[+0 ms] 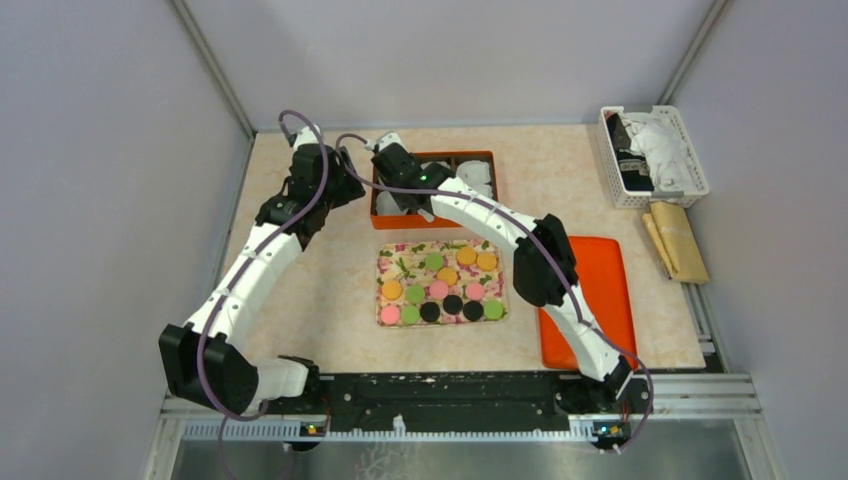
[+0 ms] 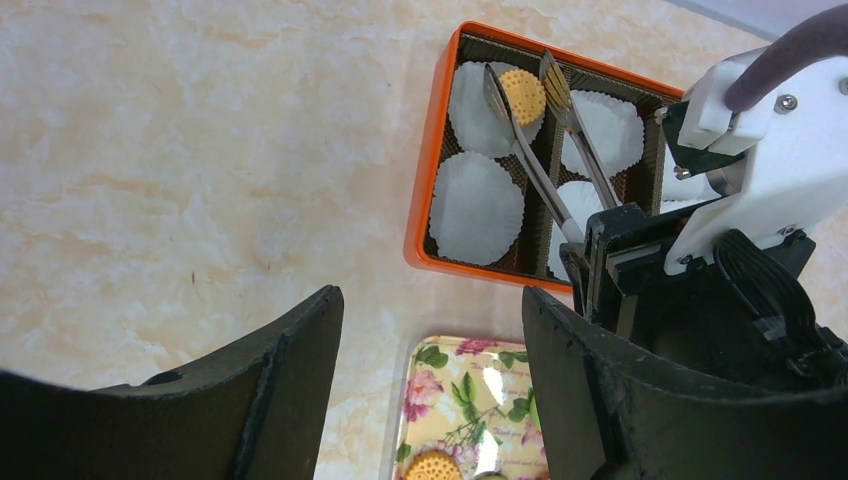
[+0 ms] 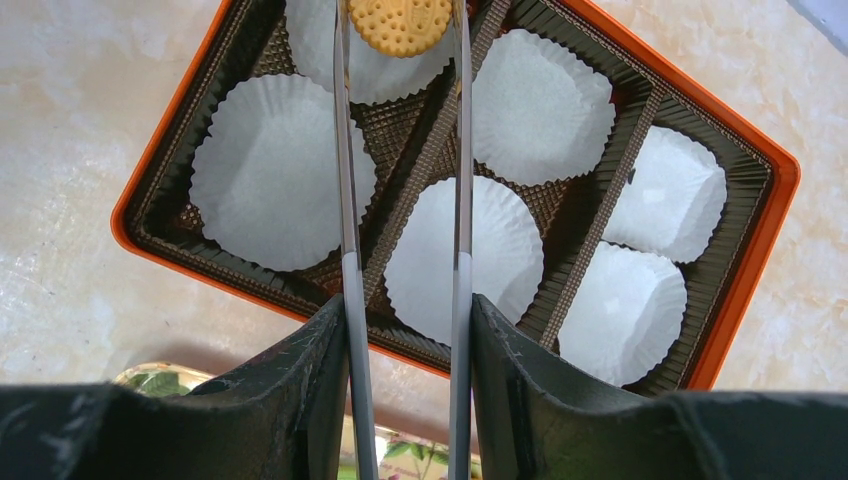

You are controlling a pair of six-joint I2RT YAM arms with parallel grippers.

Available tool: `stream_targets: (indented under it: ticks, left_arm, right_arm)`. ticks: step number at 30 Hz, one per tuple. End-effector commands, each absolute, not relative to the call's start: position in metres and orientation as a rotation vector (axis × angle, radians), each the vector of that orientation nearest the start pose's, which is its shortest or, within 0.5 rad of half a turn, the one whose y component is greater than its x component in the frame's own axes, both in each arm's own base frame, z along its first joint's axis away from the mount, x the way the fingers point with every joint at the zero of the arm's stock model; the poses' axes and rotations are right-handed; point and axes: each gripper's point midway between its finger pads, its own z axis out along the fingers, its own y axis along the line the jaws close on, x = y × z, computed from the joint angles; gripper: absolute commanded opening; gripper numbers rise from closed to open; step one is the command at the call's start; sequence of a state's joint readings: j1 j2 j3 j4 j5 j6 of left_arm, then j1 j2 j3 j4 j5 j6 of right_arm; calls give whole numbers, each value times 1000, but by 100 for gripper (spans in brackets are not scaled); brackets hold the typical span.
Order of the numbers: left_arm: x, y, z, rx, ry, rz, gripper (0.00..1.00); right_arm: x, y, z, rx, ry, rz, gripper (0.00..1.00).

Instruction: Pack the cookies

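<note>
Several cookies (image 1: 440, 285) in orange, green, pink and black lie on the floral tray (image 1: 395, 262). My right gripper (image 3: 405, 310) is shut on metal tongs (image 3: 347, 200), whose tips pinch an orange cookie (image 3: 398, 25) over a white paper cup in the orange box (image 3: 770, 230). The left wrist view shows the same cookie (image 2: 523, 95) between the tongs (image 2: 540, 170), at the box's far left cup. My left gripper (image 2: 430, 300) hangs open and empty over the table left of the box (image 2: 425, 190).
The box holds several empty white paper cups (image 3: 280, 185) in brown dividers. A flat orange lid (image 1: 600, 300) lies right of the floral tray. A white basket (image 1: 655, 155) and a tan bag (image 1: 678, 240) sit at the back right.
</note>
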State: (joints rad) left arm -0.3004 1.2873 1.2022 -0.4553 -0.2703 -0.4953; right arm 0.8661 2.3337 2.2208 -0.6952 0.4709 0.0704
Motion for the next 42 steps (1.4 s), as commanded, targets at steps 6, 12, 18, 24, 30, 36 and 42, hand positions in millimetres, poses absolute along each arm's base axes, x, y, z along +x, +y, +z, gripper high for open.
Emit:
stream_targets:
  ticks: [6,12,18,24,30,36,42]
  left_arm:
    - [382,-83,259,-363,2007,-191,73]
    - [382,-83,259,-358,2007,-190,73]
    - [381,-73,268,-397,1973,-160,74]
    - [387,-44,265,-512,1976,-175,75]
    - [397,-42,251,-530,2009,-180,75]
    - [406,-48,241,-541,2035,-217,75]
    - [418,-35,232,-622,2053,-210,75]
  right_arm:
    - [454,401,175,-583,2074,-47,43]
    - [455,403,176,-581,2066,-42,47]
    - [452,398,178,-568,2075,-46,44]
    - [435,386,194,-547,2080,5,42]
    - [402,365,214,-531,2088,78,40]
    - [353,347,227,-580,2073,116,41]
    - [295,342,229,-674,2060,172,41]
